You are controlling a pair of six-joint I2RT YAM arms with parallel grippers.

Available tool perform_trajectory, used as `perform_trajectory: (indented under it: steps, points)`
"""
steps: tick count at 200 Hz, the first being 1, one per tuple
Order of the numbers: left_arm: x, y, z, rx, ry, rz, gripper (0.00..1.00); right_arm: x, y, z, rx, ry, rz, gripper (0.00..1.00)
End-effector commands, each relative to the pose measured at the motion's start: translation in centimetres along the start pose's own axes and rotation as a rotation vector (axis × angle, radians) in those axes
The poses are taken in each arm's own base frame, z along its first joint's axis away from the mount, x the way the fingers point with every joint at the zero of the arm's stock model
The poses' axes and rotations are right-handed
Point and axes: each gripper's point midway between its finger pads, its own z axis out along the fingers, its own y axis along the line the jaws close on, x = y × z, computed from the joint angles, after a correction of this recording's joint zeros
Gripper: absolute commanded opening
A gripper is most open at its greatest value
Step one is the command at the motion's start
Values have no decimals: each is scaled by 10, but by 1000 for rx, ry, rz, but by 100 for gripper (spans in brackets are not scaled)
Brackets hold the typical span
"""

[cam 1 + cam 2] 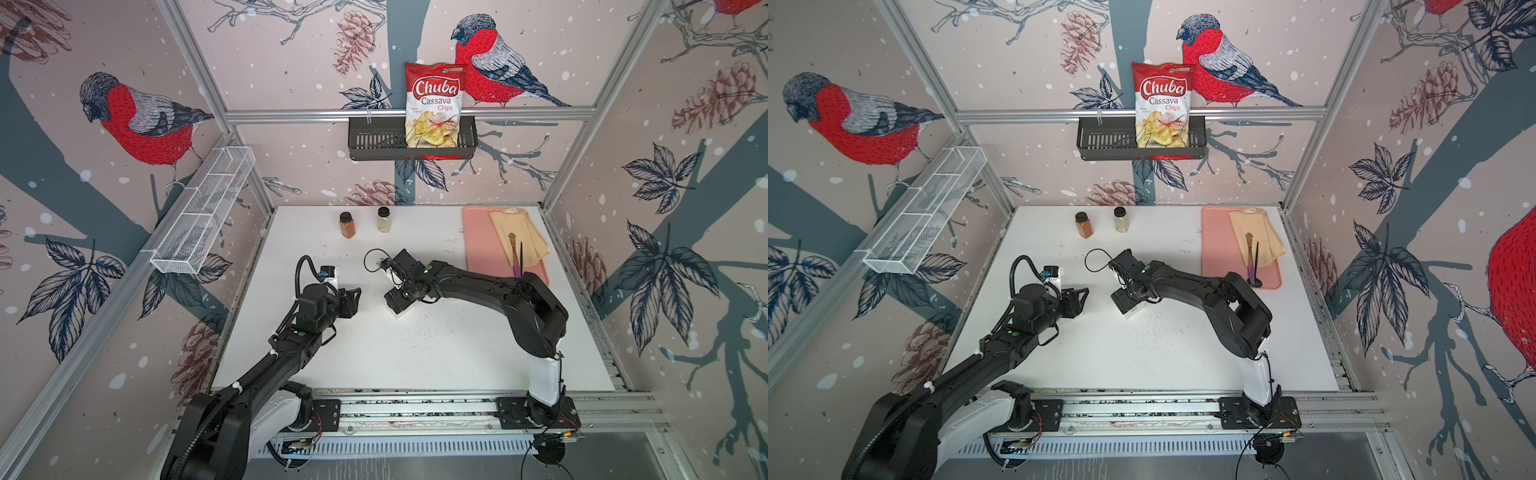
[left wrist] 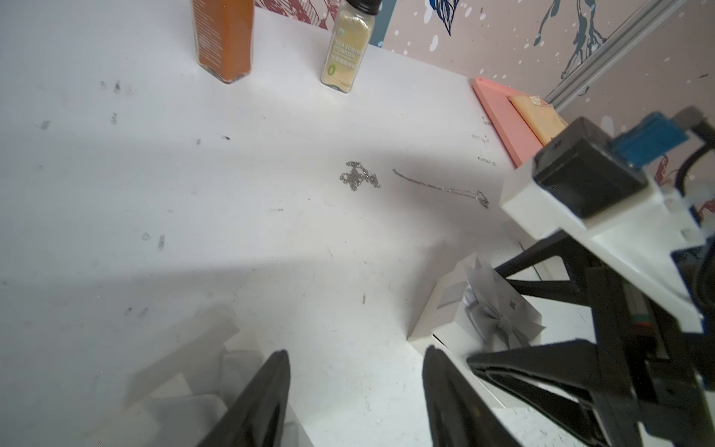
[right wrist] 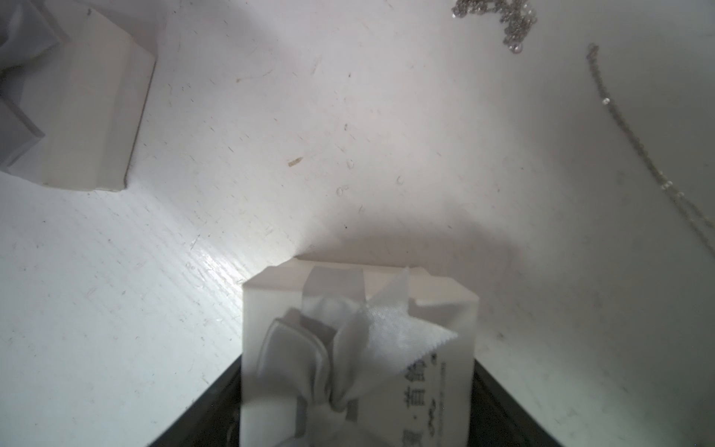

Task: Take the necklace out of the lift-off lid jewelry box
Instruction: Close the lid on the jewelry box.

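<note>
A white bench [image 1: 415, 353] carries two black arms mounted along its near edge. The left arm [image 1: 266, 365] slants in low from the near left corner. Its left gripper [image 1: 352, 300] points toward the bench middle, fingers spread with nothing between them. The right arm [image 1: 478, 282] bends at a raised elbow near the right edge and stretches leftward. Its right gripper [image 1: 395, 306] tips down mid-bench, pinching the bowed white box lid [image 3: 356, 348]. A second bowed white box sits apart from it. The necklace [image 2: 360, 176] lies loose on the bench, between the grippers and the far edge.
</note>
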Motion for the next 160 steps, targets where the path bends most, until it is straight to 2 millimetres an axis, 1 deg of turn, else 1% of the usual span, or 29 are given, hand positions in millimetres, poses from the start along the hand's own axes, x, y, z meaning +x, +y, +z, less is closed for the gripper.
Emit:
perform_trajectory:
  steps: [1,25,48,57,77,102,129,160]
  points:
    - [5,-17,2,87,-1,-3,53,-2,5,-1,-31,-8,8,81]
    - [27,-27,7,121,51,15,42,-3,5,-3,-40,-14,16,81]
    - [45,-36,15,157,99,2,28,-3,3,-4,-46,-23,30,82]
    - [49,-40,18,169,109,1,25,-3,1,-5,-46,-28,38,81]
    - [52,-45,24,179,123,3,24,-3,-5,-7,-35,-34,55,81]
    - [40,-51,25,185,104,19,25,-9,-8,-16,-29,-69,65,80]
    - [22,-51,23,153,66,44,26,-13,-7,-22,-23,-81,62,69]
    - [-4,-51,17,109,-2,59,29,-10,-2,-18,-4,-63,50,59]
